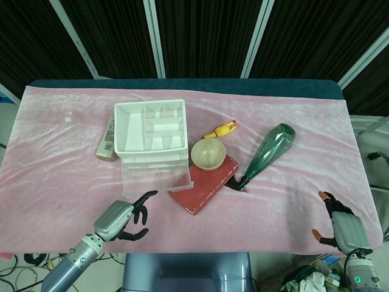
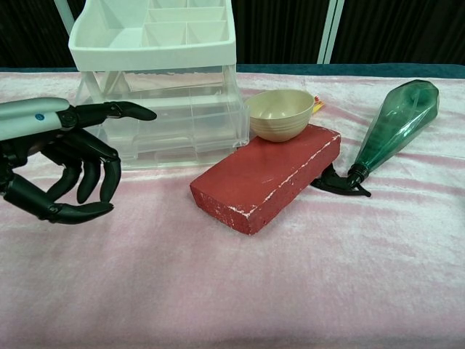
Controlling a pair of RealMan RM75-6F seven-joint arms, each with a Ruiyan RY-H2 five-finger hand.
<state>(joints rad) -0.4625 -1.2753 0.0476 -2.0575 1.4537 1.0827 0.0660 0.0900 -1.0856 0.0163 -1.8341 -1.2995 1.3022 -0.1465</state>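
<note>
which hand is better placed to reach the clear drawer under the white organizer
Left, probably. The left hand hovers empty just in front of the clear drawer, fingers spread. The right hand sits at the table's far right edge, beyond the green spray bottle.

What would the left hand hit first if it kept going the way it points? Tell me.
Probably the clear drawer pulled out of the white organizer; the left hand points toward its front, though depth is hard to judge.
</note>
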